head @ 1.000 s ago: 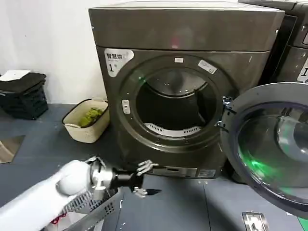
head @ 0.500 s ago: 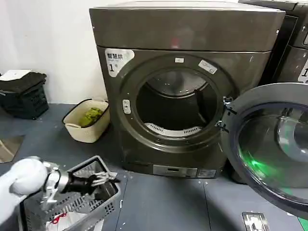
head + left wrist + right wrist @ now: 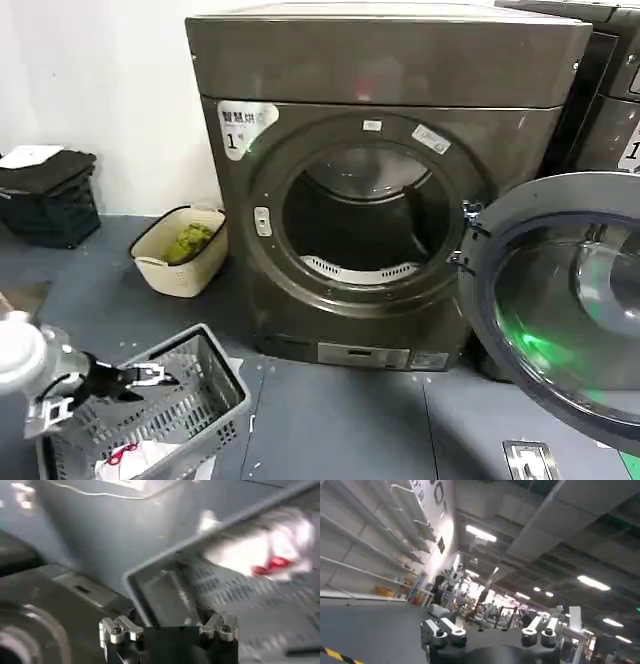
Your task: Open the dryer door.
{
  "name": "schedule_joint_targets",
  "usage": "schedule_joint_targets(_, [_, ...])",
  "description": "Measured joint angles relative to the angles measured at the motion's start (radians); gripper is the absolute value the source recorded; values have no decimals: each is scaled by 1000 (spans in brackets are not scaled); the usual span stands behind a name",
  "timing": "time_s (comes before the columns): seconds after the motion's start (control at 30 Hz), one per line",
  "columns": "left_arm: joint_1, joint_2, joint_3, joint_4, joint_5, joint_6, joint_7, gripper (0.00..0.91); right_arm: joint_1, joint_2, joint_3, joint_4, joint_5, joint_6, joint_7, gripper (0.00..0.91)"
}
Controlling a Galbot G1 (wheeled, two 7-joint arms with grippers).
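Back toward the robot's left has gone the left gripper [image 3: 150, 378]: a second ago it hung in front of the dryer's lower panel, and now it sits low, over the grey basket [image 3: 215, 375], well apart from the machine.

Taking the dryer [image 3: 385, 70] as the landmark: it stands big and boxy in the middle of the head view, dark grey-brown, with a white sticker marked "1" [image 3: 243, 126] at its upper corner on the robot's left. Its round opening shows the dark drum inside. The dryer door [image 3: 560, 300] is swung wide open, hanging from its hinge on the dryer's right side, chrome ring and tinted glass facing the camera with a green glint on it. A neighbouring dark machine [image 3: 610, 110] stands just beside the dryer on that same right side, behind the open door.

On the floor to the left of the dryer sits a cream tub [image 3: 180, 270] with something green in it; farther left is a black crate [image 3: 50, 215] against the wall. The grey basket lies in front of the dryer, toward its left, with white cloth inside.

The left gripper's fingers [image 3: 116, 628] stand apart, holding nothing. In the right wrist view the right gripper [image 3: 490, 632] points up at a ceiling, fingers spread and empty.
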Motion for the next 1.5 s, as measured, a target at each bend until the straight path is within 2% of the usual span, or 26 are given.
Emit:
schedule_joint_targets(0.2, [36,44,-18,-14,216,0,-56,907,9,8,-13,3,-7,1,0,907])
schedule_joint_targets(0.37, [31,62,-23,-15,299,0,-53,907,10,11,-12,5,-21,4,-3,907])
schedule_joint_targets(1.13, [48,74,-26,-1,324,1,-77,907,4,24,-11,3,-16,14,0,907])
schedule_joint_targets(1.23, [57,73,-26,0,326,2,-80,907,4,28,-11,2,2,10,1,907])
schedule_joint_targets(1.5, [62,70,-26,1,365,2,-120,907,5,30,-20,-5,13,9,-1,907])
